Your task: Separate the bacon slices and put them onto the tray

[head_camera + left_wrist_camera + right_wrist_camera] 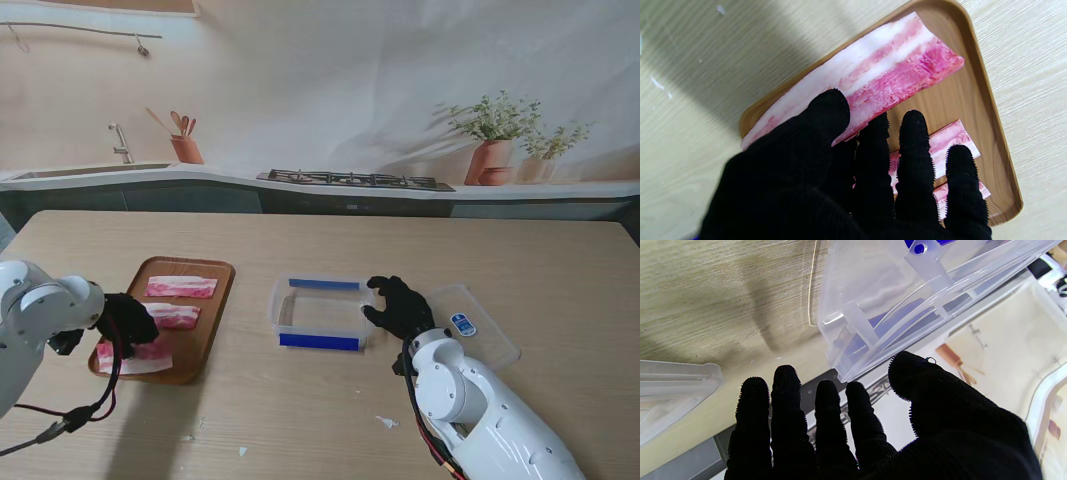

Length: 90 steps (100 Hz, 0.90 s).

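Note:
A brown tray [205,335] lies on the table's left side with three bacon slices. One slice [181,287] lies at the far end and a second [178,316] in the middle. The third slice [135,358] rests at the near end, slightly over the tray's rim [973,100]. My left hand [127,318], in a black glove, is half open just over this big slice [880,66]. My right hand [400,307] is open, fingers spread beside the right wall of the clear box [320,313], holding nothing.
The box's clear lid [470,325] lies flat just right of my right hand. White scraps [387,422] dot the near table. A black cable [70,415] hangs from my left arm. Kitchen counter backdrop stands beyond the table's far edge.

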Available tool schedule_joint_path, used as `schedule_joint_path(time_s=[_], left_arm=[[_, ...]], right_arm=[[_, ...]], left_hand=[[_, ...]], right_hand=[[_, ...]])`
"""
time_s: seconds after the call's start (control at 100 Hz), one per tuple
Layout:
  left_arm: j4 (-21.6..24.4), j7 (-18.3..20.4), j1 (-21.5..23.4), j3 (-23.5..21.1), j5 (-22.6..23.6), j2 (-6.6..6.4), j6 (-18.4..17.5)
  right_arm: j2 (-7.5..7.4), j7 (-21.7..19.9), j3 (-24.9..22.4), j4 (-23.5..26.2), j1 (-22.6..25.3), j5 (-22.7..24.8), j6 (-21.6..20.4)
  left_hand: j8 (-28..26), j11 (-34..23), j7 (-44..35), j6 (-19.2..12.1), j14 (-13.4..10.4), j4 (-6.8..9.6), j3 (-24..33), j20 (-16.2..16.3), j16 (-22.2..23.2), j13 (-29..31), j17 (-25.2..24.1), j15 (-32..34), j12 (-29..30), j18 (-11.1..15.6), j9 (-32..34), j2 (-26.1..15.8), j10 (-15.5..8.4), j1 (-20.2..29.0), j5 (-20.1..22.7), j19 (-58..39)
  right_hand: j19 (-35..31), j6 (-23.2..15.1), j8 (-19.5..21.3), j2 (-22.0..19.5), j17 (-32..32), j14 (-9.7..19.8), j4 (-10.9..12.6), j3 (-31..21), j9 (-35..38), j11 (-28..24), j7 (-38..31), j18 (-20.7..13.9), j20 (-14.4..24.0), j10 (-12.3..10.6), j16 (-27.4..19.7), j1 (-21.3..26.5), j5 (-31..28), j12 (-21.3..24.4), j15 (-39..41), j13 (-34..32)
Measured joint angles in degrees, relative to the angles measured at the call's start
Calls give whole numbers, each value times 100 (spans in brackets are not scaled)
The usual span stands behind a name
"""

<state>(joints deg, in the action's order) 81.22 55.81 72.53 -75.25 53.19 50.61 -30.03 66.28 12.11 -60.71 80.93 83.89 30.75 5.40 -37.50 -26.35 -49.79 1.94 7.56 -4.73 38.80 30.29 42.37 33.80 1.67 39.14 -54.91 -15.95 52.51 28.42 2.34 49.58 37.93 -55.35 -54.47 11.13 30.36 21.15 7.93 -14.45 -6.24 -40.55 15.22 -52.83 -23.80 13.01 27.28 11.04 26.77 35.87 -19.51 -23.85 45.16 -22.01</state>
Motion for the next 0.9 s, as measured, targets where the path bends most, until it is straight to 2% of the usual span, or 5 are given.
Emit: schedule_joint_path(time_s=[0.17,0.49,0.63,0.8,0.9], left_arm=[[-193,-183,-184,301,502,-25,-481],[-375,-617,-276,513,628,2,-445],[-380,-705,-276,533,798,34,-453],[-334,-680,-286,543,1083,43,-595],[-297,-770,-248,420,1214,67,-706]], right_arm=[[1,-8,26,-5,-15,-6,14],[2,-3,14,-2,-6,-2,18],[2,-1,2,4,1,-2,17],[3,8,-17,17,16,-9,16],[3,11,-24,21,23,-10,16]], left_hand=[[-7,58,-10,-249,-146,7,130,0,0,-1,-12,-11,0,82,-9,2,-153,-214,-55,3],[418,75,-63,-250,-141,8,137,0,-57,-2,-46,-11,26,82,-10,2,-168,-223,-57,4],[1024,-163,289,-217,-70,12,366,0,-157,-314,-144,-142,843,82,-788,48,-168,-341,-102,90],[1325,-563,1632,209,-62,581,649,-1,-158,-771,-282,-284,2259,82,-1965,-120,-88,-1152,-526,223],[1712,-388,2228,352,-62,583,646,-1,-298,-1096,-357,-521,2534,85,-2447,-100,-55,-1392,-854,299]], right_hand=[[0,0,0,0,0,0,0,0,0,0,0,0,0,0,0,0,0,0,0,0],[0,0,0,-1,0,0,0,0,0,0,0,0,0,0,0,0,0,0,0,0],[0,0,0,-2,0,0,0,0,0,0,0,0,0,0,0,0,0,0,0,0],[0,0,0,-3,0,0,0,45,0,0,0,0,0,0,0,0,1,0,0,0],[0,0,0,-3,0,0,0,89,0,0,0,0,0,0,0,0,1,0,0,0]])
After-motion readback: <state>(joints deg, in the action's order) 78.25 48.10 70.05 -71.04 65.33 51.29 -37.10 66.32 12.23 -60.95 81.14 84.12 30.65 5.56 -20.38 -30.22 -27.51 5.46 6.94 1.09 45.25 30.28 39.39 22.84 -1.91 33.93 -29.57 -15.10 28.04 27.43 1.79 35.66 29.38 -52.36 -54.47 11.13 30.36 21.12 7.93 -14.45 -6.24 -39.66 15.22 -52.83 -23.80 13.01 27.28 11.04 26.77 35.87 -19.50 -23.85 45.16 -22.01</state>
